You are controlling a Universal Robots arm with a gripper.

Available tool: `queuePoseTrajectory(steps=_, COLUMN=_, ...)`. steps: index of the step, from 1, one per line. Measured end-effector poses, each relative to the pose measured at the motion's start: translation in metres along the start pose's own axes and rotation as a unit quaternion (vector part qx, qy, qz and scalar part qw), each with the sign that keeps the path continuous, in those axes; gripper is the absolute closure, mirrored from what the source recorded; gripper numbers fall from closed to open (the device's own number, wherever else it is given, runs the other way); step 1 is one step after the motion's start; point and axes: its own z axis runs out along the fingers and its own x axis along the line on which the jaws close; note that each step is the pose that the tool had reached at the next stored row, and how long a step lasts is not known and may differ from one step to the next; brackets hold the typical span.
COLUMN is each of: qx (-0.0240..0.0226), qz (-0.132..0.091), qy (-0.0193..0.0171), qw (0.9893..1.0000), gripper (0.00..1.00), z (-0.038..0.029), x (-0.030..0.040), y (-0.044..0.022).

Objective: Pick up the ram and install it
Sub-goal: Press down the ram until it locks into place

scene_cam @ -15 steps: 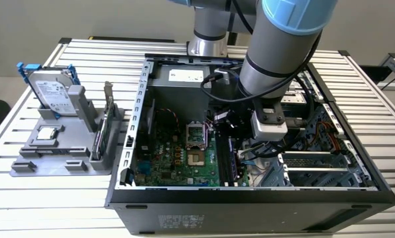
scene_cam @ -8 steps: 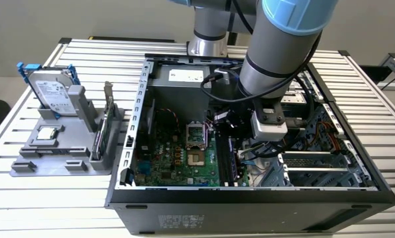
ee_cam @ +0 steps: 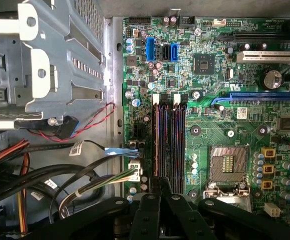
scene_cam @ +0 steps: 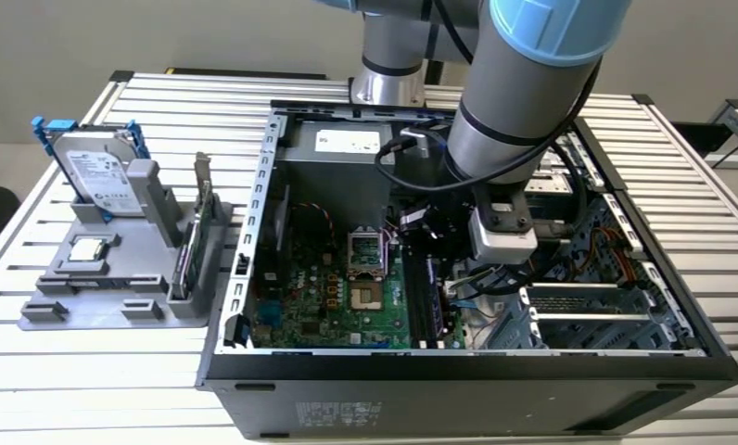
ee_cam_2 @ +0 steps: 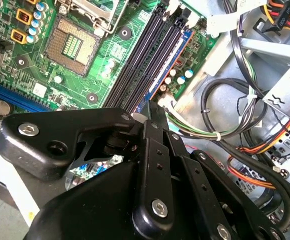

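Hand (ee_cam: 159,192) low over memory slots (ee_cam: 168,142) – closed on ram (ee_cam_2: 167,62), stick at outermost slot; full seating cannot tell.

Green motherboard (ee_cam: 219,135), black slots (ee_cam: 170,142)

Arm (scene_cam: 517,93) steeply downward, wrist vertical, gripper (ee_cam: 160,186) directly beneath it, black fingers (ee_cam_2: 157,117) drawn close together.

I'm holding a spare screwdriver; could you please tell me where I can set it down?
The slatted table is bare between the grey tray and the near edge, and along the exterior view's right of the case. Inside, arm and cables crowd it.
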Motion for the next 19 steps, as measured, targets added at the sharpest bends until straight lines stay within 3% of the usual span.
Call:
queuePoseTrajectory(steps=9, qx=-0.0004, qz=-0.022, qy=-0.0007, qw=0.9998, gripper=1.0, z=0.0, x=0.0, y=0.0)
queuePoseTrajectory(steps=19, qx=-0.001, qz=-0.059, qy=-0.0019, qw=0.9983, gripper=1.0, z=0.0, x=-0.0001, y=0.0)
